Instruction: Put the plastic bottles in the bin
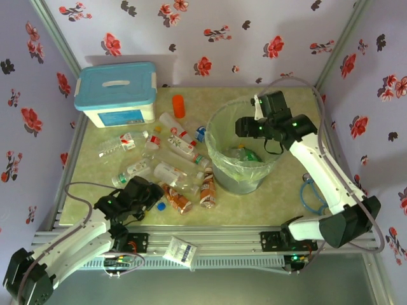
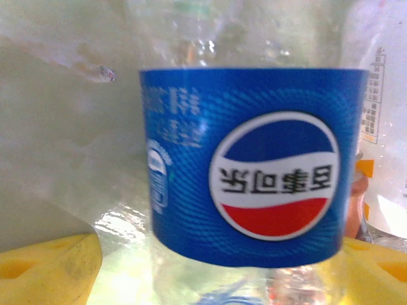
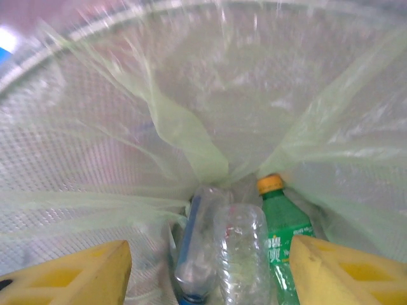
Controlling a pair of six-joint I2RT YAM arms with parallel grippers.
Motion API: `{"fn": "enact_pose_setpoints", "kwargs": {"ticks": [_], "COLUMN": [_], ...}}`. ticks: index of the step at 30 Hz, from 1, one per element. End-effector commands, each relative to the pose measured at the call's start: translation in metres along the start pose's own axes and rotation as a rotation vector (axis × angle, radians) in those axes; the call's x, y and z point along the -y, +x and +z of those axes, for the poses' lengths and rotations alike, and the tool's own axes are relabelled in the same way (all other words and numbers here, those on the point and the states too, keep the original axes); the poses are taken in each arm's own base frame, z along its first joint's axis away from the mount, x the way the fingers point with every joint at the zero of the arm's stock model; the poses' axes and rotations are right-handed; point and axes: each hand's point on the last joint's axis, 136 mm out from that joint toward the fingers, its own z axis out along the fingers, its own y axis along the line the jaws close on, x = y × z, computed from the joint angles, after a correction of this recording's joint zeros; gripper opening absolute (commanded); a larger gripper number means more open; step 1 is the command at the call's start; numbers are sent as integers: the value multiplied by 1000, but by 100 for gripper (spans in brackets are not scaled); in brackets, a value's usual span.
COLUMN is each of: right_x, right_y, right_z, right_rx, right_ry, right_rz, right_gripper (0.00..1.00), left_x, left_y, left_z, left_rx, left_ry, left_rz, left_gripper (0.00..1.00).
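Note:
A clear bottle with a blue Pepsi label (image 2: 254, 165) lies close in front of the left wrist camera, between my left gripper's (image 2: 216, 279) yellow fingers (image 2: 51, 270). The fingers stand apart on either side of it, open. From above, that gripper (image 1: 151, 194) sits among several bottles (image 1: 180, 135) scattered left of the grey bin (image 1: 236, 181). My right gripper (image 1: 245, 127) hovers over the bin's far rim, open and empty (image 3: 210, 279). Below it, inside the pale green liner (image 3: 191, 140), lie a blue-labelled bottle (image 3: 197, 248), a clear one (image 3: 245, 254) and a green one with an orange cap (image 3: 283, 235).
A white box with a blue lid (image 1: 116, 94) stands at the back left. A short orange cylinder (image 1: 179, 106) is beside it. A loose blue cap (image 1: 161, 206) lies near the left gripper. A white packet (image 1: 180, 250) rests on the front rail and a blue cable (image 1: 311, 194) right of the bin.

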Motion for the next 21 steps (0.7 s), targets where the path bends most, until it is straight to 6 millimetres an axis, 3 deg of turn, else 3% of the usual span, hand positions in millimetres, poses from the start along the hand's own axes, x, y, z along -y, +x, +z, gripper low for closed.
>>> {"fn": "enact_pose_setpoints", "kwargs": {"ticks": [1, 4, 7, 16, 21], "right_x": [-4, -8, -7, -7, -11], "right_y": [-25, -32, -31, -35, -44], "right_z": [-17, -20, -19, -29, -43], "right_rx": [100, 119, 110, 140, 196], "right_ry": [-8, -21, -15, -18, -34], "right_rz": [-14, -18, -22, -23, -27], "right_gripper": [67, 67, 67, 67, 68], "left_x": [-3, -1, -1, 2, 26], "left_y": [3, 1, 1, -5, -15], "left_z": [7, 7, 8, -3, -26], "left_rx": [-2, 5, 7, 38, 73], "left_ry": [15, 24, 21, 5, 40], "left_rz": [-30, -29, -22, 27, 90], "left_gripper": [84, 80, 68, 50, 48]}}
